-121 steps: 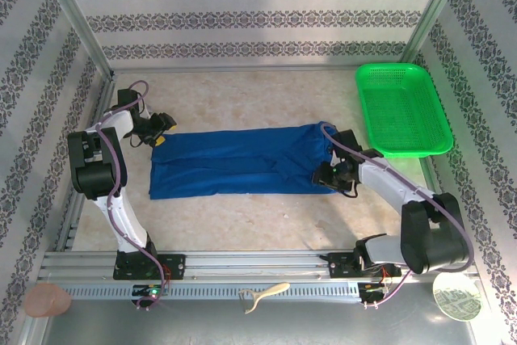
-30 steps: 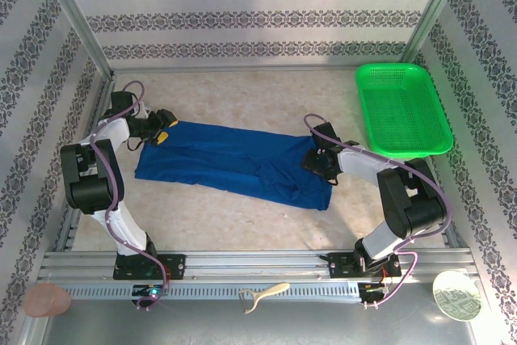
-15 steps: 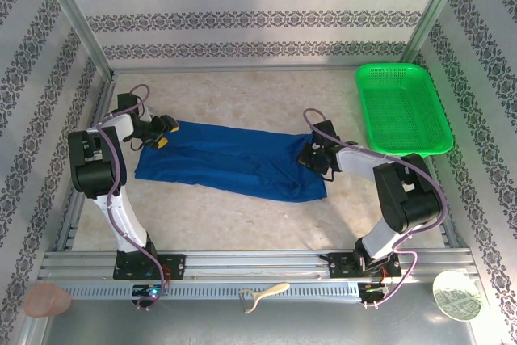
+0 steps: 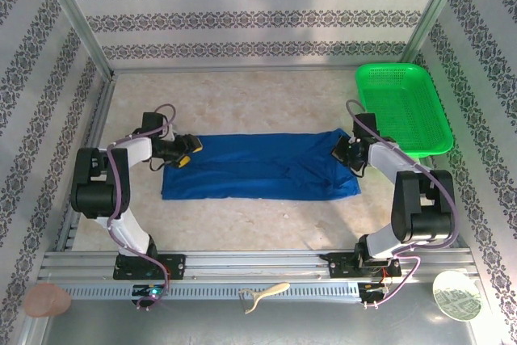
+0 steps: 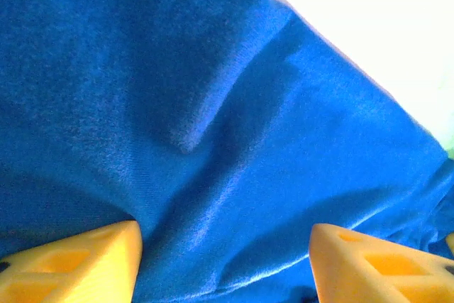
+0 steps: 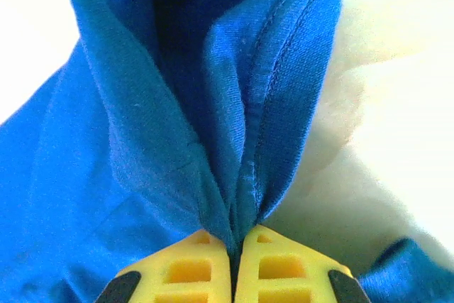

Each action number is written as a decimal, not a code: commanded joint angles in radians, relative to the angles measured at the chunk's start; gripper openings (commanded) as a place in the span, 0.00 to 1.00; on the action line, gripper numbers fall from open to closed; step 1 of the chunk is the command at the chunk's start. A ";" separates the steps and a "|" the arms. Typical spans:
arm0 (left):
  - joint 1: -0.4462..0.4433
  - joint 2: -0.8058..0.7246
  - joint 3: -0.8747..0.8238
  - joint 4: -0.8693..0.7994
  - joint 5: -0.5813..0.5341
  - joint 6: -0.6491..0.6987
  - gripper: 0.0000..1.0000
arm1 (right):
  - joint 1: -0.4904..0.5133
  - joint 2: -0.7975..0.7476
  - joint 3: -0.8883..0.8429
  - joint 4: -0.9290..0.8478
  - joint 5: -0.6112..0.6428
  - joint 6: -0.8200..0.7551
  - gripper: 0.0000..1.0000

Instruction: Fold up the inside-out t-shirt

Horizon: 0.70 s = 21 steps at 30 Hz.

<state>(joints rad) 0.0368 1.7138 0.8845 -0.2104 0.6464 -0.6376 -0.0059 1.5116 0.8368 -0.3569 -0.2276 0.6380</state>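
Yellow pads [image 6: 191, 274] of my right claw [image 6: 233, 267] sit closest to the camera, squeezed tight together. A bunched fold of the blue t-shirt [image 6: 142, 140] is pinched between them. I think it holds that end so it can lift the cloth and fold it over. My left claw [image 5: 227, 267] is partly open. Its two pads [image 5: 78, 260] stand apart with blue cloth under them, and it grips nothing that I can see. Farther out, the t-shirt lies as a long flat strip in the middle of the table [image 4: 242, 94], with one claw at each end. The green basket [image 4: 404, 111] sits beyond, at the far right, near the right claw.
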 commanded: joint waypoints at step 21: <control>0.178 0.111 0.198 -0.241 -0.137 0.133 0.67 | 0.326 -0.171 0.155 -0.157 0.032 0.106 0.00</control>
<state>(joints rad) 0.2180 1.8034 1.0779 -0.4065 0.5072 -0.5480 0.2680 1.3548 0.9485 -0.4850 -0.2379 0.6872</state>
